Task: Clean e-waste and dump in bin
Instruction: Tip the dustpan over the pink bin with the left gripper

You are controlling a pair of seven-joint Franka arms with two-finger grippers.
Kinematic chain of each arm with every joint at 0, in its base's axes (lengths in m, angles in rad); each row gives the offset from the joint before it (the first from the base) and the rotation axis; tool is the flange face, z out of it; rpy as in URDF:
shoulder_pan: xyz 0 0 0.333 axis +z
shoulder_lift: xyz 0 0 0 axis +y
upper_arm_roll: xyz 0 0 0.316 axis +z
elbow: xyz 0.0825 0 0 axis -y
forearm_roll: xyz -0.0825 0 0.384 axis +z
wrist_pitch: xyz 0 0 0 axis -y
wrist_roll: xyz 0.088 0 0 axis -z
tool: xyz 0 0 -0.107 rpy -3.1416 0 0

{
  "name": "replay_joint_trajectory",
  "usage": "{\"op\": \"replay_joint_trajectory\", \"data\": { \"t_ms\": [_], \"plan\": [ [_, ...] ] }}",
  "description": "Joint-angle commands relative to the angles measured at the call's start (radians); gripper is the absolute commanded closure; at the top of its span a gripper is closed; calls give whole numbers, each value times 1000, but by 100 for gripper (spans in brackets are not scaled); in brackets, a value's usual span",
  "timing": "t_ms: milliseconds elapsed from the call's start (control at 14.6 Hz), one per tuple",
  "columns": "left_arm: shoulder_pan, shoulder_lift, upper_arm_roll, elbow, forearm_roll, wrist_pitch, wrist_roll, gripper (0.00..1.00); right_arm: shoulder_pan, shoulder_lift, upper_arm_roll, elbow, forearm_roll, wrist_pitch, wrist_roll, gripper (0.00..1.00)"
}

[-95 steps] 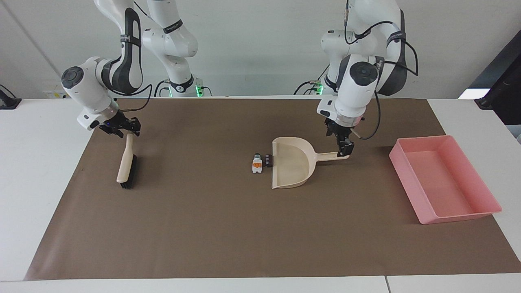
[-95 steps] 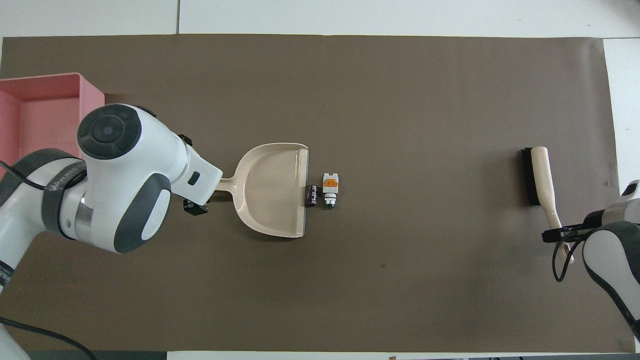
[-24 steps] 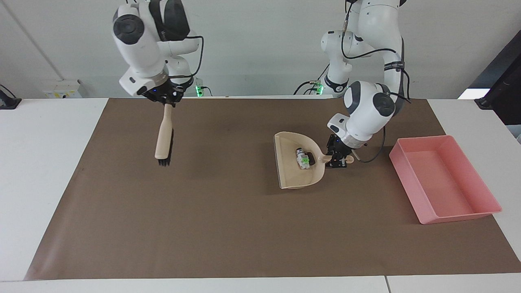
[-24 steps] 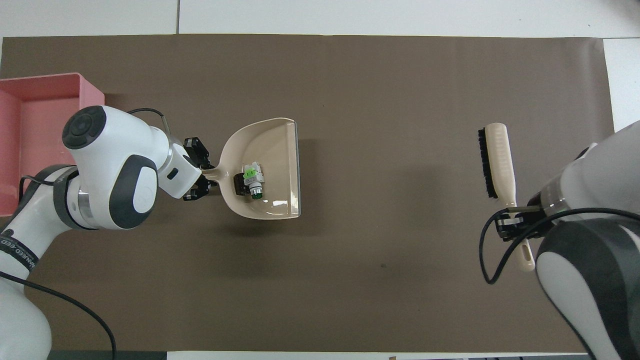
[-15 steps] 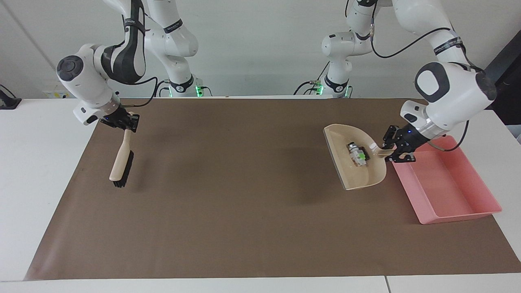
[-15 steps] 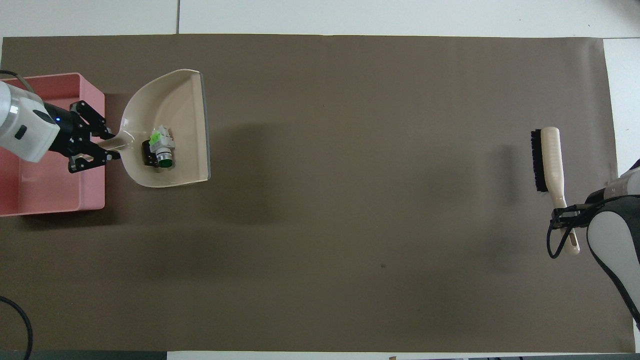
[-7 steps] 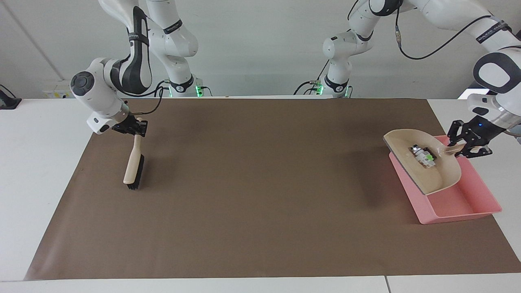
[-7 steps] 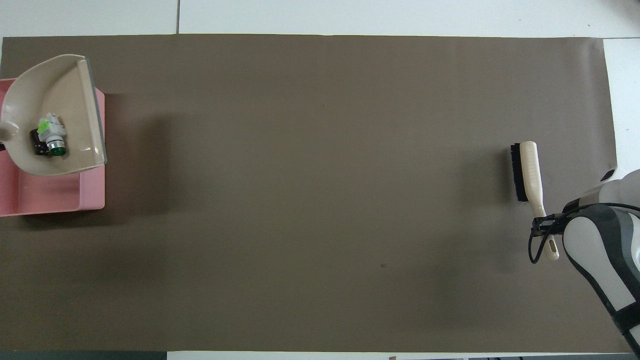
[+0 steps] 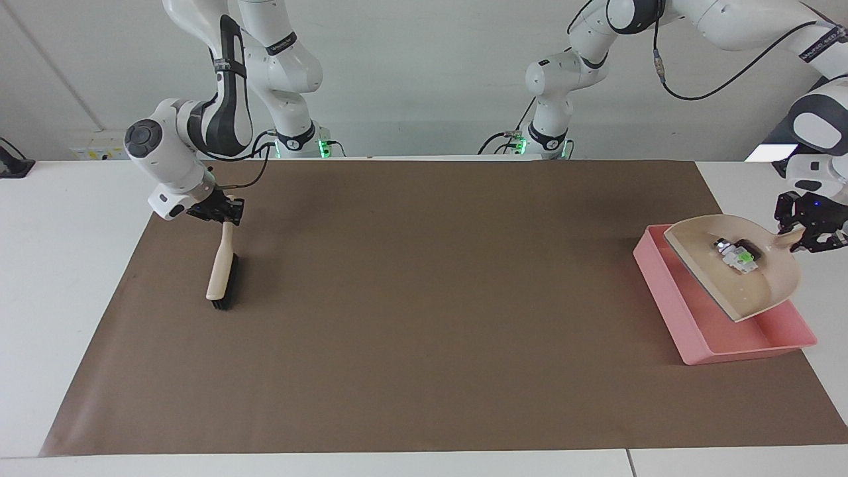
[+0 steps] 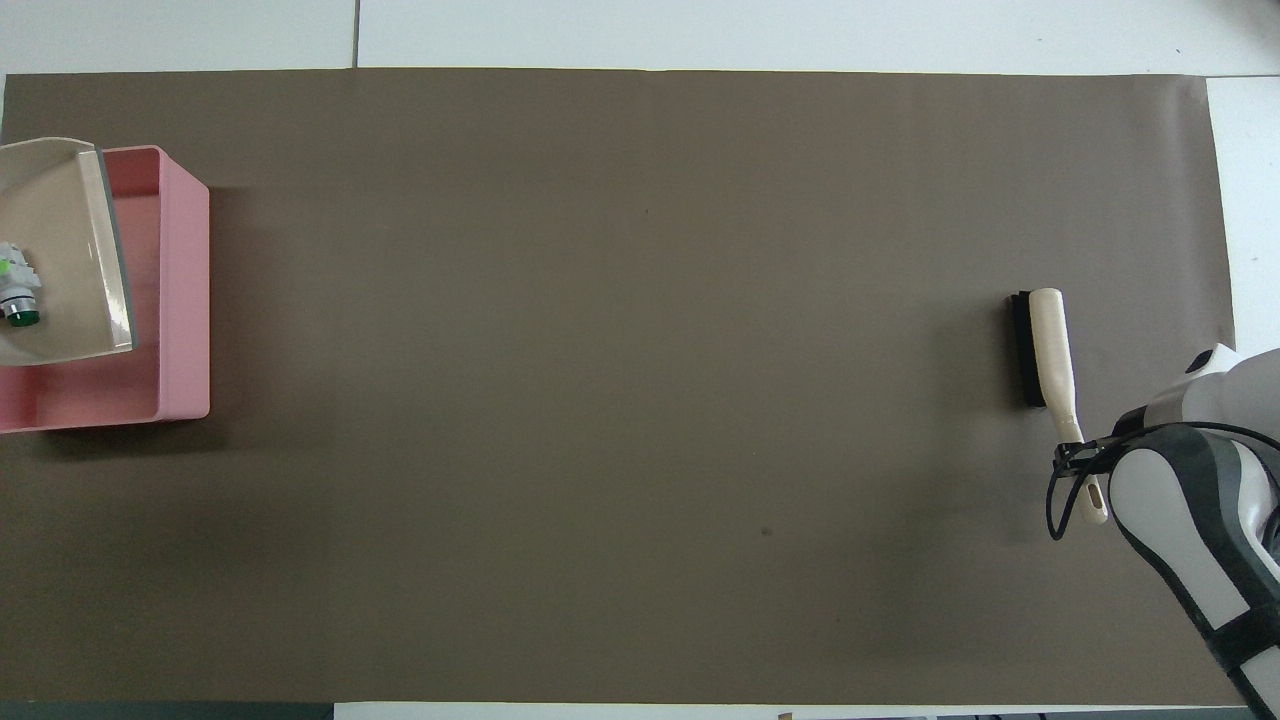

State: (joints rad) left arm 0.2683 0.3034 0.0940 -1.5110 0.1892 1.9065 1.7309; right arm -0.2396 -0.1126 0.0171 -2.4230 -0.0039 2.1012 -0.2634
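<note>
the left gripper (image 9: 803, 230) is hanging over the left arm's end of the table, its fingers clamped on the handle of the beige dustpan (image 9: 735, 275). the dustpan is being held in the air over the pink bin (image 9: 702, 324), tilted so that its open lip is sitting lower than the handle end. the e-waste (image 9: 737, 254) is lying inside the pan close to the handle: a white-grey block with a green spot, and a small dark piece touching it. from overhead, the pan (image 10: 60, 250) is covering much of the bin (image 10: 180, 300), and only the white-grey part (image 10: 15, 290) is showing at the edge of the view.

the right gripper (image 9: 222, 213) is positioned over the right arm's end of the brown mat (image 9: 411, 318), closed on the top of the handle of the brush (image 9: 222, 271). the brush is held low and nearly flat with its dark bristle end at or just above the mat; contact cannot be told. overhead, the brush (image 10: 1045, 350) is lying well apart from the bin.
</note>
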Motion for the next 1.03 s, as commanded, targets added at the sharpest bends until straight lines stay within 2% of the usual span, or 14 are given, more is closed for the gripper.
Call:
{"op": "replay_joint_trajectory", "data": {
  "t_ms": [0, 68, 137, 205, 274, 548, 822, 959],
  "plan": [
    [-26, 13, 12, 14, 123, 78, -13, 100, -12, -26, 6, -30, 21, 19, -43, 92],
    [-30, 14, 12, 6, 201, 132, -37, 100, -10, -26, 4, -28, 19, 14, -40, 82],
    [-56, 14, 12, -7, 295, 146, -77, 100, -9, -26, 6, -22, 19, 7, -39, 60],
    [-76, 10, 12, -26, 388, 143, -141, 100, -6, -22, 6, -9, 19, -7, -39, 18],
    [-84, 2, 10, -50, 474, 148, -199, 100, -4, -13, 6, 24, 15, -33, -40, 0],
    [-129, -30, 12, -129, 720, 145, -319, 100, 0, 5, 17, 223, 2, -170, -39, 0],
    [-133, -49, 12, -167, 829, 152, -329, 100, 57, 14, 18, 412, -45, -242, -4, 0],
    [-138, -49, 10, -167, 869, 148, -329, 100, 75, 36, 18, 513, -48, -300, 102, 0]
  ]
}}
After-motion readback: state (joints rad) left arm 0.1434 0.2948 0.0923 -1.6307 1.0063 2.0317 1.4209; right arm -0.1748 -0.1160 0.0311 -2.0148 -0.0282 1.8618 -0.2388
